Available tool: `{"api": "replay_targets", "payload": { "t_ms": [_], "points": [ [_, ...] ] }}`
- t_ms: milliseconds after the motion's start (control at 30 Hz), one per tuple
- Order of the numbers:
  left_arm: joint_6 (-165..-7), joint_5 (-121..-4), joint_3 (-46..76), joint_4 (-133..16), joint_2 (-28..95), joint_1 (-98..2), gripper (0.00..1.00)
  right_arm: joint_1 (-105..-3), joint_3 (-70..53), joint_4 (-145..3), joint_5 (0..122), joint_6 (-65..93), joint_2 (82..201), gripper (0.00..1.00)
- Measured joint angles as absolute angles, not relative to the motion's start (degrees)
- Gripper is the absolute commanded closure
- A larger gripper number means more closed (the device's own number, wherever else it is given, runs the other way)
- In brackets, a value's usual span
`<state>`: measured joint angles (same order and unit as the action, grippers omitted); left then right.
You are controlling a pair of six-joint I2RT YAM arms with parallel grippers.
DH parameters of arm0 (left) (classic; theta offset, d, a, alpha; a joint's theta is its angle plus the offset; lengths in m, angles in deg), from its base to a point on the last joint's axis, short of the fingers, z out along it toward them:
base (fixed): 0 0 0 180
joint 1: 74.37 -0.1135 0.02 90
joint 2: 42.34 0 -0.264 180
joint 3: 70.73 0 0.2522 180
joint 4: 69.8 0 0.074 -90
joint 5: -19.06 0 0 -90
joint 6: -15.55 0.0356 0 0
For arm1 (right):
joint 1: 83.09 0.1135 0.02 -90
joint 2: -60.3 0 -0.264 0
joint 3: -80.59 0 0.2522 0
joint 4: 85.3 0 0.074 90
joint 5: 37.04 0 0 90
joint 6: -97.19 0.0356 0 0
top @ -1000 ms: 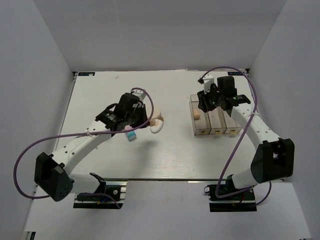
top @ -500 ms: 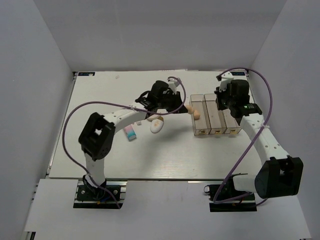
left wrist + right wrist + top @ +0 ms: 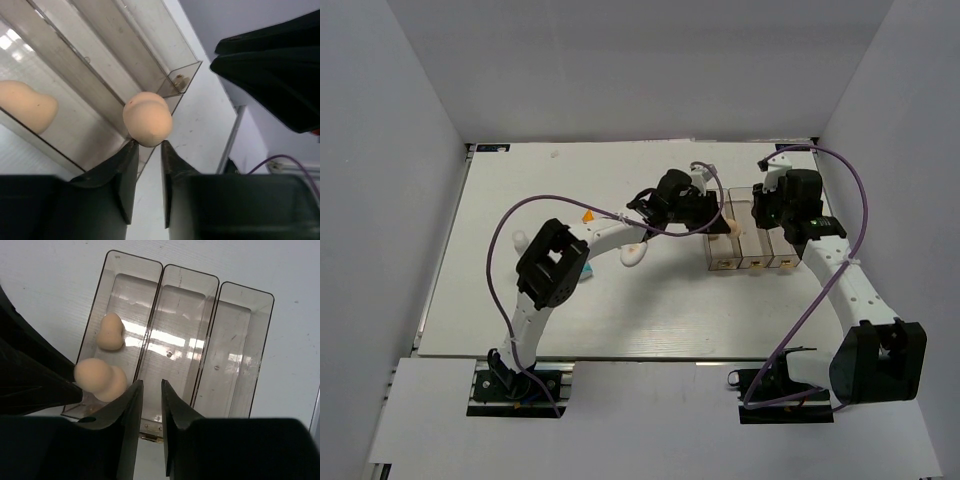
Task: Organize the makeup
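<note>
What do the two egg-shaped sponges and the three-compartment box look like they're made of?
The held sponge and the resting sponge: probably soft foam; matte beige, no glare. The box: likely rigid clear plastic; glossy, see-through walls, bright light reflections.

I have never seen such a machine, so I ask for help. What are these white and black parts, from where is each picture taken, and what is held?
These are two robot arms bolted at the near edge of a table. One picture looks down from above: the left arm reaches to a clear box with three compartments, and the right arm hangs over it. The other two come from a camera on each wrist; the dark shapes at the bottom are that arm's own jaws. The left jaws pinch a beige sponge at their tips, above the box. A second sponge lies in the leftmost compartment. The right jaws stand slightly apart, empty. A white oval piece lies on the table.
</note>
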<state>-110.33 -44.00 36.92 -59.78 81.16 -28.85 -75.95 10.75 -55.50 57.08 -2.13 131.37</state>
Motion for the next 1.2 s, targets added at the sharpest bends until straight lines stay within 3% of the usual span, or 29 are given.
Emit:
{"api": "replay_targets", "payload": {
  "t_ms": [233, 333, 467, 533, 567, 667, 767, 833, 867, 933, 967, 1067, 1200],
  "points": [
    [-109.72, -47.25, 38.47, -55.3, 82.76, -28.39, 0.39, -75.95, 10.75, -55.57, 58.94, -2.41, 131.13, 0.61],
    [-109.83, -48.08, 38.67, -53.55, 83.06, -28.43, 0.38, -75.95, 10.75, -55.57, 60.36, -2.7, 131.13, 0.53],
    [-109.89, -49.44, 38.62, -53.38, 82.54, -28.5, 0.41, -76.02, 10.75, -55.39, 64.88, -3.72, 130.91, 0.54],
    [-110.07, -50.64, 37.18, -53.8, 80.73, -28.8, 0.49, -76.02, 10.75, -55.37, 67.99, -4.07, 130.26, 0.57],
    [-110.16, -51.58, 35.0, -53.88, 78.56, -28.94, 0.67, -76.02, 10.75, -55.39, 69.82, -4.4, 129.71, 0.65],
    [-109.72, -55.08, 27.98, -52.83, 69.29, -30.07, 0.97, -76.0, 10.75, -55.44, 76.31, -6.32, 128.4, 0.83],
    [-109.17, -59.1, 21.51, -50.91, 56.49, -32.04, 1.0, -75.43, 10.75, -54.96, 83.29, -9.06, 128.92, 0.81],
    [-109.0, -62.62, 17.51, -49.75, 47.77, -33.46, 0.9, -74.32, 10.69, -54.48, 87.02, -10.26, 130.78, 0.71],
    [-109.08, -64.96, 15.13, -48.9, 43.13, -34.16, 0.71, -73.05, 10.32, -53.78, 88.07, -10.7, 132.46, 0.67],
    [-109.78, -69.4, 10.38, -45.12, 34.32, -35.14, 0.54, -69.83, 8.9, -52.9, 88.95, -10.83, 137.27, 0.56],
    [-110.24, -71.14, 8.44, -43.24, 31.04, -35.41, 0.41, -68.02, 8.0, -52.44, 88.73, -10.43, 139.92, 0.53],
    [-112.21, -75.91, 2.89, -37.03, 22.74, -35.93, 0.31, -62.25, 4.9, -51.98, 85.91, -8.12, 147.92, 0.46],
    [-114.61, -79.47, -2.34, -29.45, 15.59, -36.02, 0.29, -55.19, 0.04, -51.59, 81.08, -2.52, 155.5, 0.33]
  ]
}}
